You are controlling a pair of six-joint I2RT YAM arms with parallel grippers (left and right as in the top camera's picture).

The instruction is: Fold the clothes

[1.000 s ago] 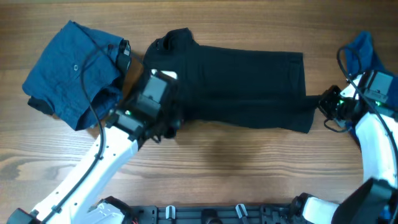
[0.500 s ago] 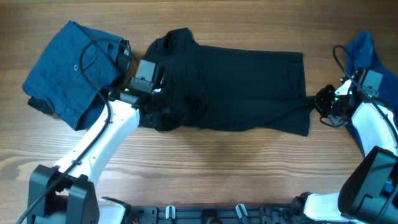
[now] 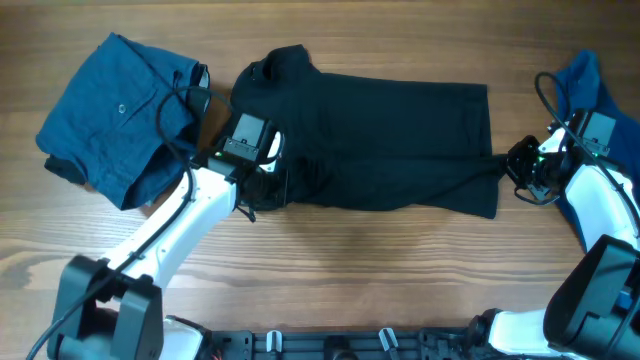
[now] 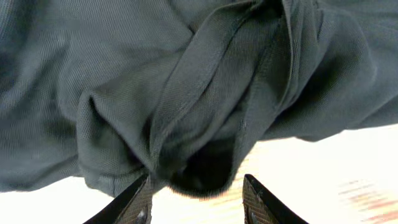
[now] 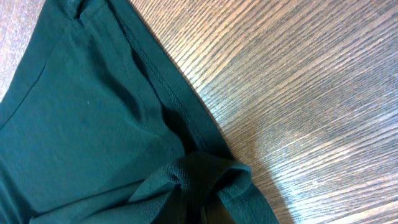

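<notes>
the wooden table (image 3: 350,260) is bare grain under everything. the black t-shirt (image 3: 390,130) lies across its middle, already doubled lengthwise into a long band, so i judge the fold about half done: the crosswise folds are left.

my left pincer (image 4: 196,186) sits at the band's near left end. its jaws stand apart around a bunched fold of cloth, not pinching it as far as i can see. my right pincer (image 3: 520,165) is closed on the middle of the band's right edge, and the hem draws to a point there.

i count three garments: this black one, a blue buttoned garment (image 3: 105,115) heaped loosely at far left, and a blue shirt (image 3: 582,82) at the right edge. neither blue one looks neatly folded.
</notes>
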